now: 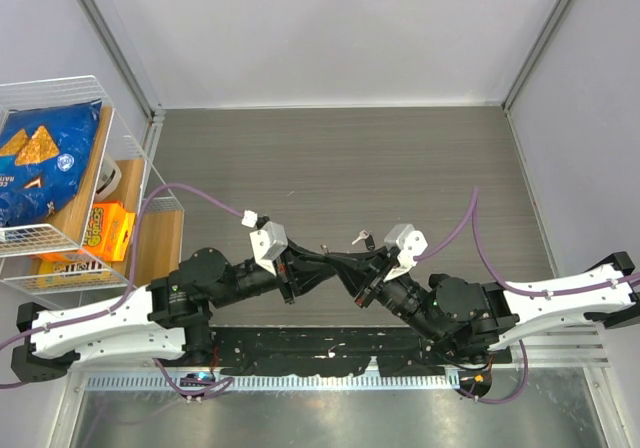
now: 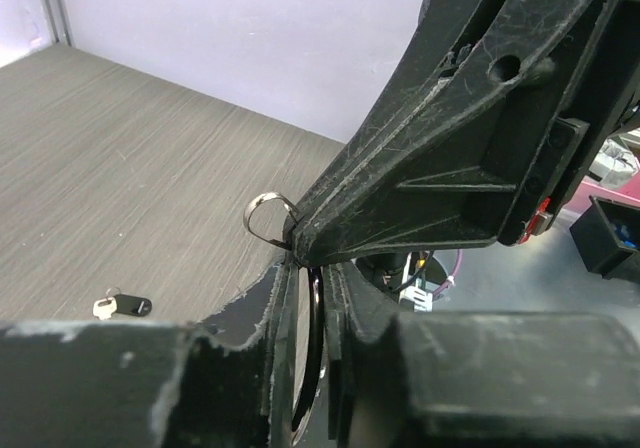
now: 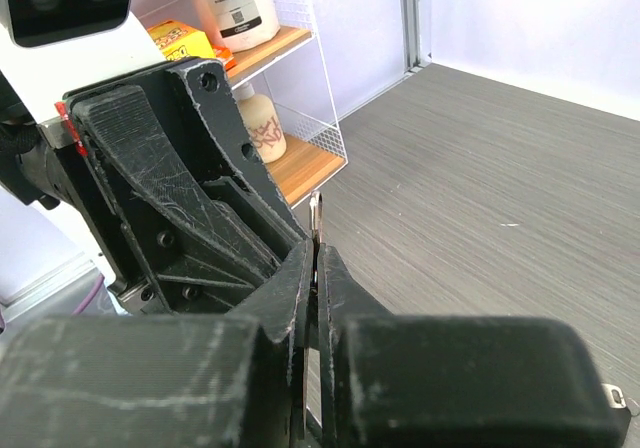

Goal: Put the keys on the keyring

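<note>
Both tight over grey-grained table (image 1: 400, 158), white-walled: left claw (image 2: 305, 280) on keyring (image 2: 311, 353), right claw (image 3: 314, 258) on it too.

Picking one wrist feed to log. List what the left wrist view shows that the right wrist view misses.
Only left wrist: a silver loop seen face-on at the right gripper's tip. Only right wrist: a shelf holding bottles. Both: a black-headed key on the table, and left gripper and right gripper tip to tip over that table.

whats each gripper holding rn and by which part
Left gripper is shut on the keyring, pinching its wire rim edge-on. Right gripper is shut on the same keyring by its wire rim, the rest sticking up.
</note>
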Robot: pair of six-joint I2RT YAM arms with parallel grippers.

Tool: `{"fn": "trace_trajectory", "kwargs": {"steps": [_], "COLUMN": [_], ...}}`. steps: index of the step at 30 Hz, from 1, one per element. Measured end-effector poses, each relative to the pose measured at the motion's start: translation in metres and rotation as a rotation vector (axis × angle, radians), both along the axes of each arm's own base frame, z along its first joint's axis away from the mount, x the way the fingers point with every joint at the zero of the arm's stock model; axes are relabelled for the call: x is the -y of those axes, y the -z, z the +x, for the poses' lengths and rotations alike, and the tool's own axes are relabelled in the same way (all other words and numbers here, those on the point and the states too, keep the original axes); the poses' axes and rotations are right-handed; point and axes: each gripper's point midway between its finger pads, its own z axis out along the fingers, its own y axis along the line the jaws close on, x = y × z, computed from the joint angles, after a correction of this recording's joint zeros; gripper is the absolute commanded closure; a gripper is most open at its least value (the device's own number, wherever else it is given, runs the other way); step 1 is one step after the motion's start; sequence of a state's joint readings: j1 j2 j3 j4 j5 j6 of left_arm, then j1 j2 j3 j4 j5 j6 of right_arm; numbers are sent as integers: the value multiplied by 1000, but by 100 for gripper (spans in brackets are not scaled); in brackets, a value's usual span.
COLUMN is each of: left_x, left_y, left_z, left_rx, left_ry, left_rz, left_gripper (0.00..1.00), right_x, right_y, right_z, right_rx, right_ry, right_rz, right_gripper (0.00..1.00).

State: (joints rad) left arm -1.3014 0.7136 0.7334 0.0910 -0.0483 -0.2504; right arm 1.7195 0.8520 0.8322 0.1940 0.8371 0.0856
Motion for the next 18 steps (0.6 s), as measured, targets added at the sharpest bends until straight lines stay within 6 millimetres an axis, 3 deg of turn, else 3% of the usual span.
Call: {"fn": "trace_trajectory", "kwargs": {"steps": [4, 12, 18], "left_x": [0, -4, -8], "left_y": [-2, -1, 4], "left_z": [1, -1, -3], "left_rx": [4, 18, 32], "left_ry": [-5, -4, -3], "left_rz": [-9, -27, -18], "left_gripper": [100, 100, 100], "right_x": [0, -2, -4], "right_y": [-3, -2, 4], "right_z": [1, -3, -8], "right_rx": [-4, -35, -53], "right_ry": [11, -13, -43], "right_rz": [5, 8, -9], "right_gripper": [94, 94, 75]}}
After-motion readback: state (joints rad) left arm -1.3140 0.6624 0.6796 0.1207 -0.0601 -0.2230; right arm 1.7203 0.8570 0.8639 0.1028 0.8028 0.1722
